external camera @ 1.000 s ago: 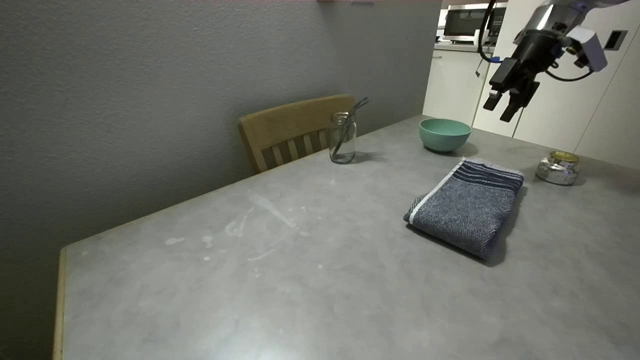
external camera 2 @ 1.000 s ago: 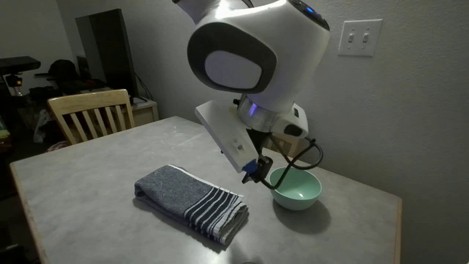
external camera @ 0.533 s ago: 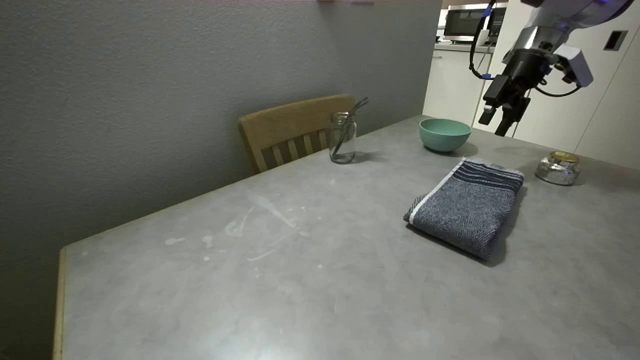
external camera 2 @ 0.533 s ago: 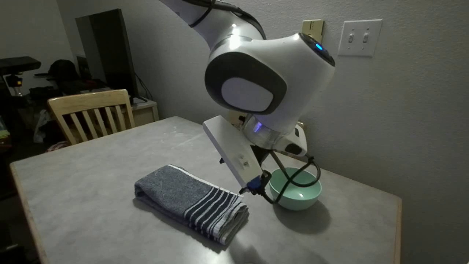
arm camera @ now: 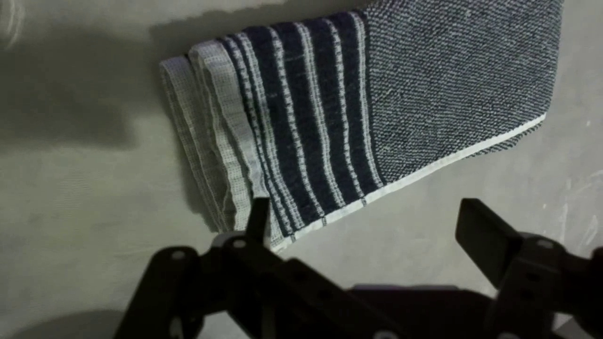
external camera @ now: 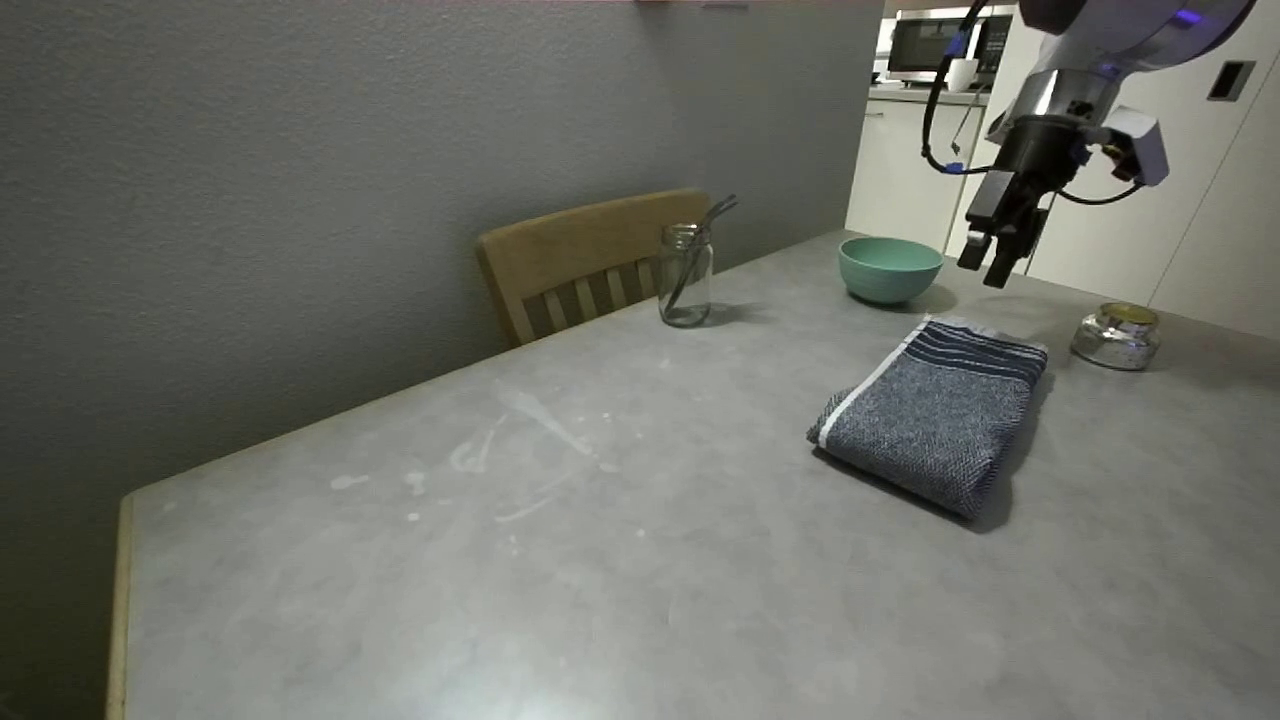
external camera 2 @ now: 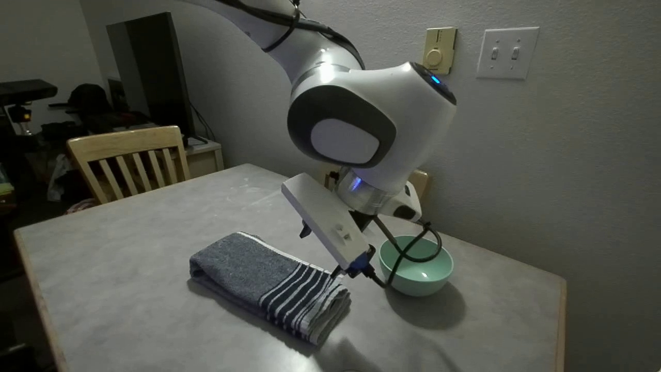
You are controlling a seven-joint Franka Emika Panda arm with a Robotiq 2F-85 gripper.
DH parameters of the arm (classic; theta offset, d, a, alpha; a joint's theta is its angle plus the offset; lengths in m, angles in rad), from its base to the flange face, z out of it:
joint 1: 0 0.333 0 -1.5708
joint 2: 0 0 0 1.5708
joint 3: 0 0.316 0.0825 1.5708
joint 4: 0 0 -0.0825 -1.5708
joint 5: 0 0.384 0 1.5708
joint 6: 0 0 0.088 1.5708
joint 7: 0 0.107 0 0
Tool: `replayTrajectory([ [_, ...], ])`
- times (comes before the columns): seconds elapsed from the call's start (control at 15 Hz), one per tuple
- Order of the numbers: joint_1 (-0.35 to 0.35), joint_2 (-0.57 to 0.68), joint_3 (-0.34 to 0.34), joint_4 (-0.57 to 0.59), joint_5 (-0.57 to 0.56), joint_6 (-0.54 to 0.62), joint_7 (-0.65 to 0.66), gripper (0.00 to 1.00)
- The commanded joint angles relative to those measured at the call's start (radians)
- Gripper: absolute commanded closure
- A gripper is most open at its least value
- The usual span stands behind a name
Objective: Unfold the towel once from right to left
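The towel lies folded on the tabletop, its striped end pointing to one o'clock in an exterior view; taken from the towel's middle, the bowl stands between eleven and twelve, the silver jar at two and the glass jar at ten. I see the gripper hanging in the air near that striped end, between twelve and one, its fingers parted wide in the wrist view.

Both exterior views angle down across table, sharing towel; wrist view close, facing down.
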Motion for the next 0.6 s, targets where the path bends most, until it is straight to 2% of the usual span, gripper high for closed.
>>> replayTrajectory([
  [0.0, -0.049, 0.032, 0.037, 0.044, -0.022, -0.064, -0.120, 0.00],
  [0.27, -0.095, 0.087, 0.070, 0.108, 0.019, -0.186, -0.308, 0.00],
  [0.4, -0.081, 0.123, 0.050, 0.145, -0.010, -0.209, -0.306, 0.00],
  [0.53, -0.044, 0.155, 0.012, 0.169, -0.076, -0.148, -0.233, 0.00],
])
